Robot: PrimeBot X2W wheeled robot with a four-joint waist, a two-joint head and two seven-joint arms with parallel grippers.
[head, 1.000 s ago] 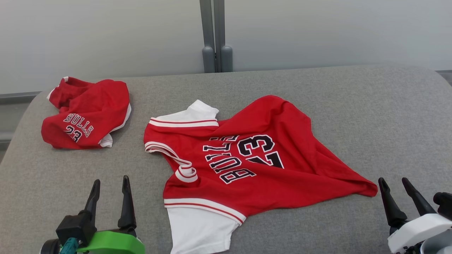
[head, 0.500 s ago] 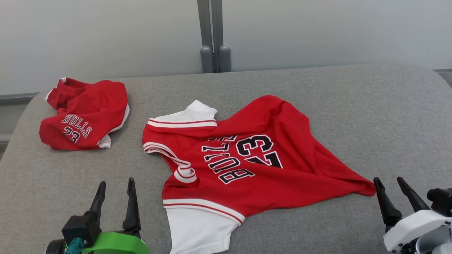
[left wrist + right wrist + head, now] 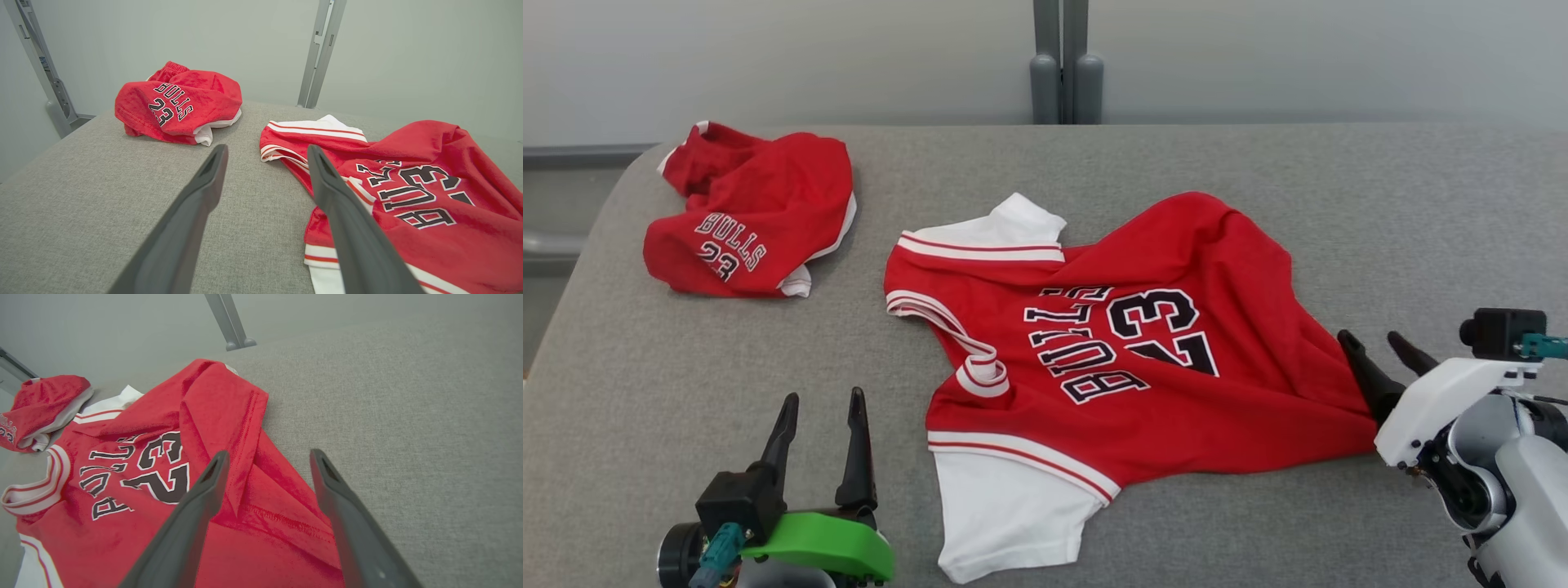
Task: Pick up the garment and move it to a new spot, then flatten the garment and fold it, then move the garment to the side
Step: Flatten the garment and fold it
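A red jersey [image 3: 1127, 351] with white sleeves and black "BULLS 23" lettering lies crumpled across the middle of the grey table; it also shows in the left wrist view [image 3: 408, 196] and the right wrist view [image 3: 171, 473]. My right gripper [image 3: 1376, 347] is open at the jersey's right corner, its fingers straddling the folded hem [image 3: 265, 506] just above the cloth. Near the front left, my left gripper [image 3: 821, 408] stands open with nothing between its fingers, a short way left of the jersey's lower white sleeve [image 3: 1005, 514].
A second red garment [image 3: 752, 216], bunched up with "BULLS 23" on it, lies at the back left of the grey table [image 3: 1339, 188]. A grey post [image 3: 1066, 65] rises behind the table's far edge.
My right gripper has moved inward onto the jersey's right corner. The head camera has shifted, so the whole scene sits a little higher and to the right.
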